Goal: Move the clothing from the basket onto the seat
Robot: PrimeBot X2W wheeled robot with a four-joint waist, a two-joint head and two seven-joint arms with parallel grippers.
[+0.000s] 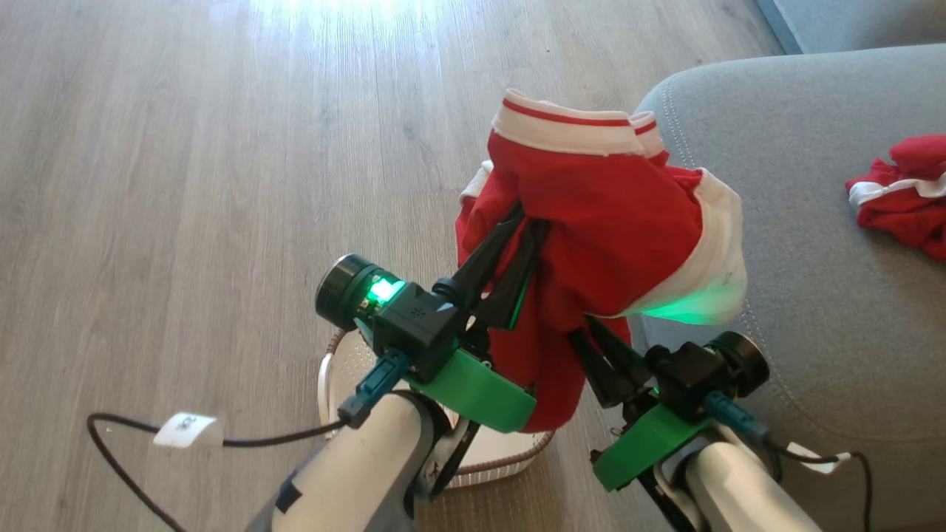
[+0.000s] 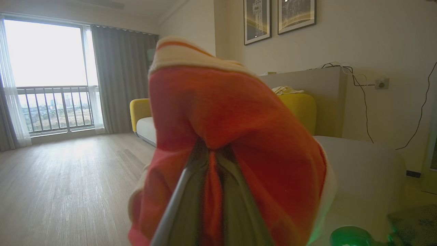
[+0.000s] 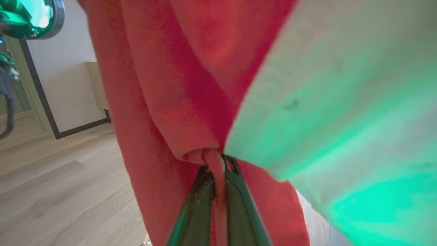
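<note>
Wood floor [image 1: 185, 185], yellow armchair [image 2: 139, 111], grey curtains [image 2: 116, 78] beside window [image 2: 47, 61], two framed pictures [image 2: 257, 21].

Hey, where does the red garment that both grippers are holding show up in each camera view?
Head view: the held garment hangs at centre, just left of the seat.
Left wrist view: the held garment is at centre, reaching the bottom edge.
Right wrist view: the held garment spans the top and middle.
Shared landmark: the wooden floor.

Red garment [image 1: 591, 222] aloft; 2nd garment [image 1: 905, 196] on grey seat [image 1: 813, 295]
1st: white trim bands, bunched, hanging above cream basket [image 1: 502, 447], just beside seat corner. 2nd: crumpled, red w/ white trim.
</note>
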